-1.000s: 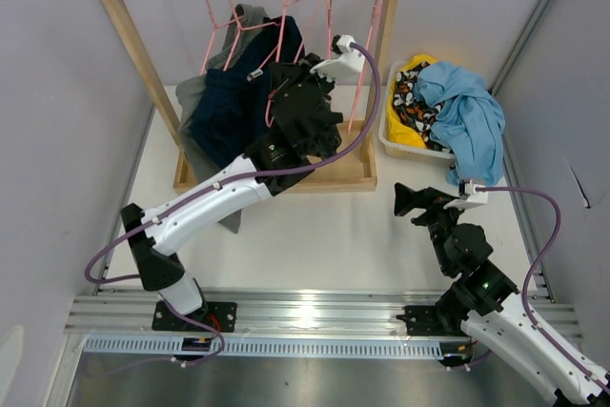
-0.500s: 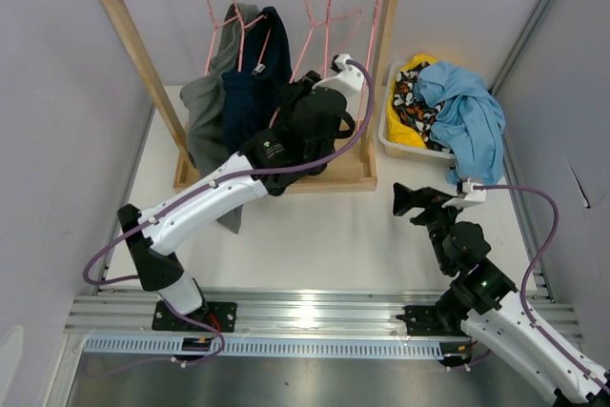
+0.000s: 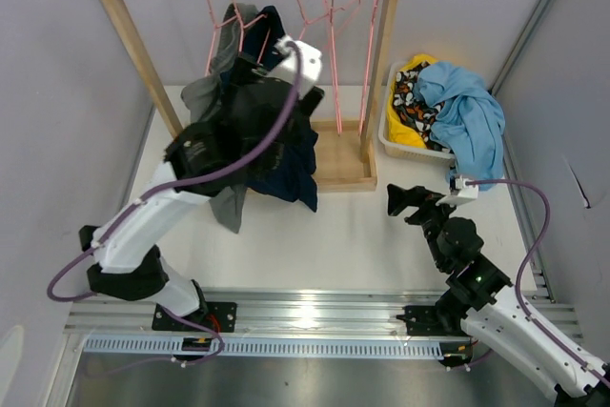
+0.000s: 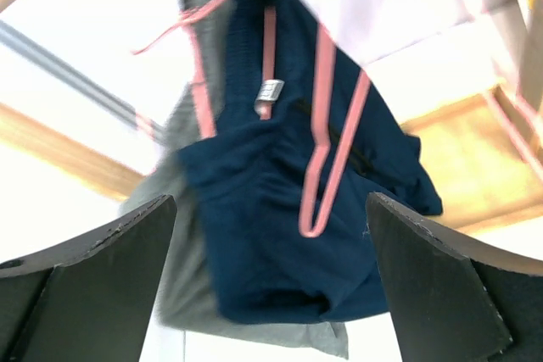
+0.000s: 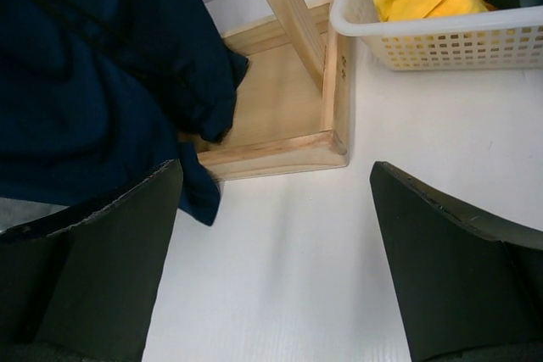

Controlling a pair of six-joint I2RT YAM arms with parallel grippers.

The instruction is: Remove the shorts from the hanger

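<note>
left claw [image 4: 270, 203] spread, shorts [image 4: 246, 281] hanging free ahead

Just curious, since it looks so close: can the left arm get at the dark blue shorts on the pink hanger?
Probably yes. The left gripper is open right in front of the navy shorts, with a pink hanger between its fingers and the cloth.

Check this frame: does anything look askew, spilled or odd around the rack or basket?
Two things. The navy shorts hang bunched and lopsided, with a pink hanger slanting across their front rather than level. At the right, a light blue garment spills over the white basket rim.
</note>
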